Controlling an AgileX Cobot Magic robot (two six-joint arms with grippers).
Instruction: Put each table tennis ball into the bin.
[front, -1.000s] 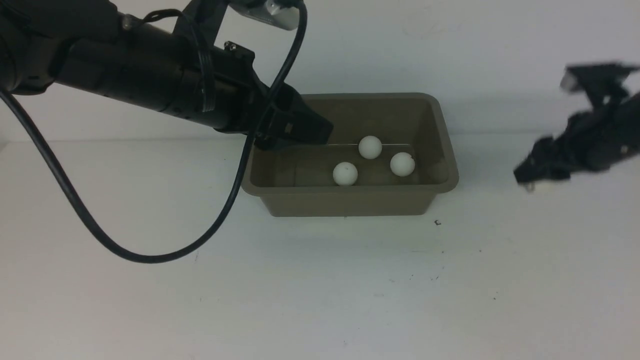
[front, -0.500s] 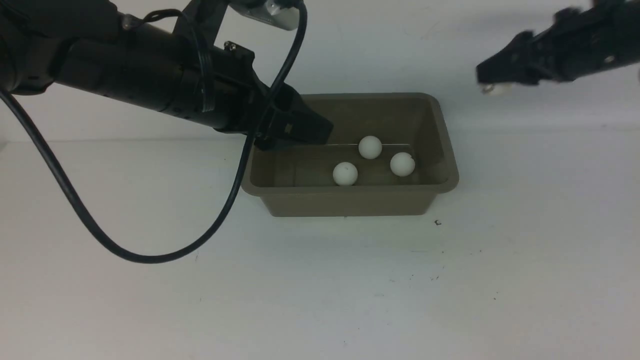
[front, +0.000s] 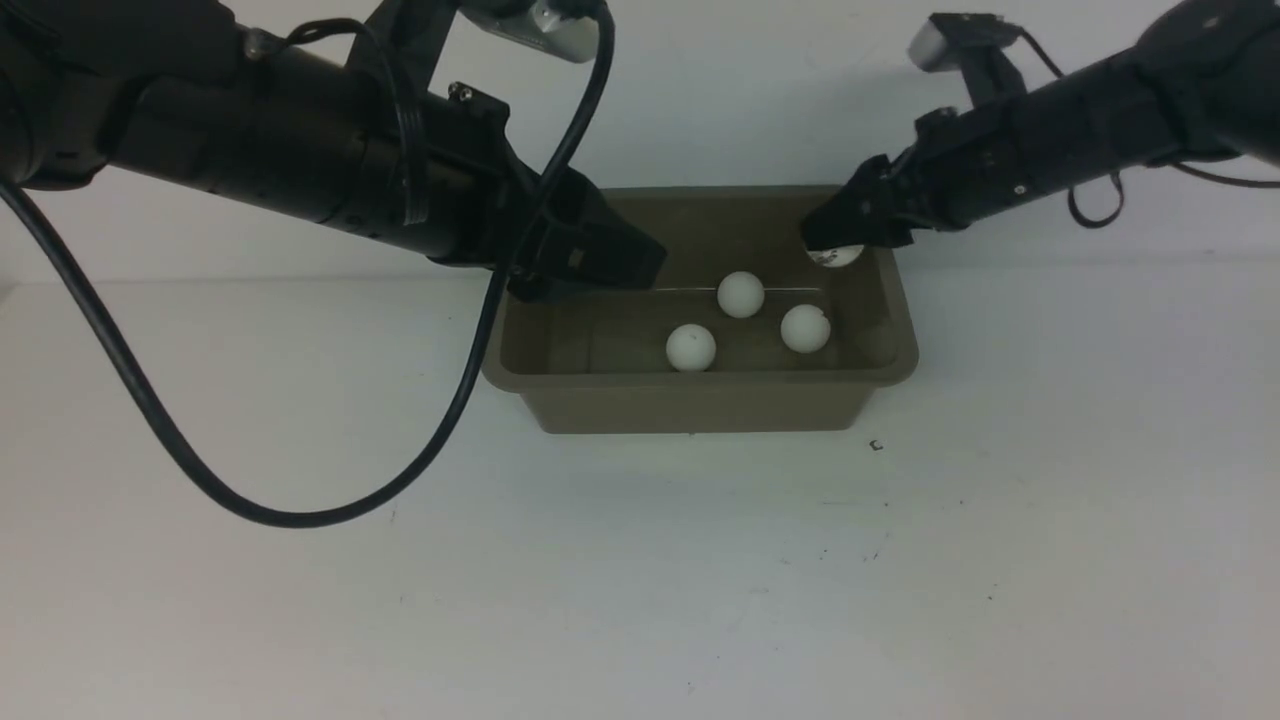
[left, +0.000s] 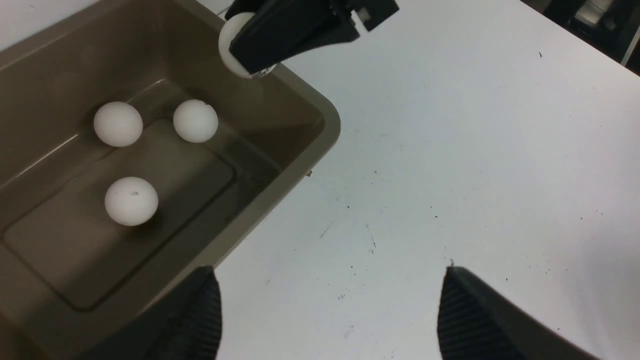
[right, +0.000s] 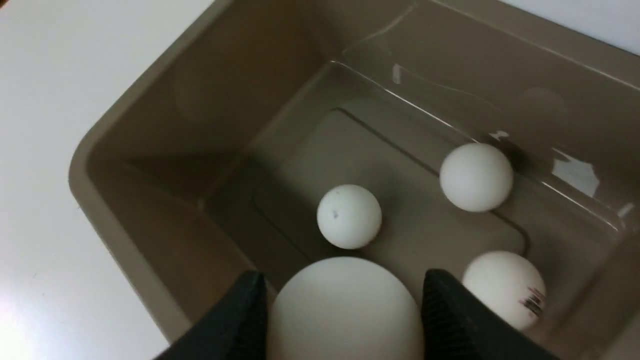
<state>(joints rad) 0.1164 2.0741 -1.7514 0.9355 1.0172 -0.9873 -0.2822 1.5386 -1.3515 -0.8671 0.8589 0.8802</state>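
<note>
The right black gripper (front: 832, 238) squeezes one small white ball (front: 838, 258) above the grey-brown plastic bin (front: 700, 400) (its far right corner). Three white balls (front: 690, 347) lie inside. The left black gripper (front: 600, 262) is wide open, empty.

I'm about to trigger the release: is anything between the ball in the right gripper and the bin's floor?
Nothing visible does. The right gripper holds the ball over the bin's far right corner; three other balls lie on its floor.
</note>
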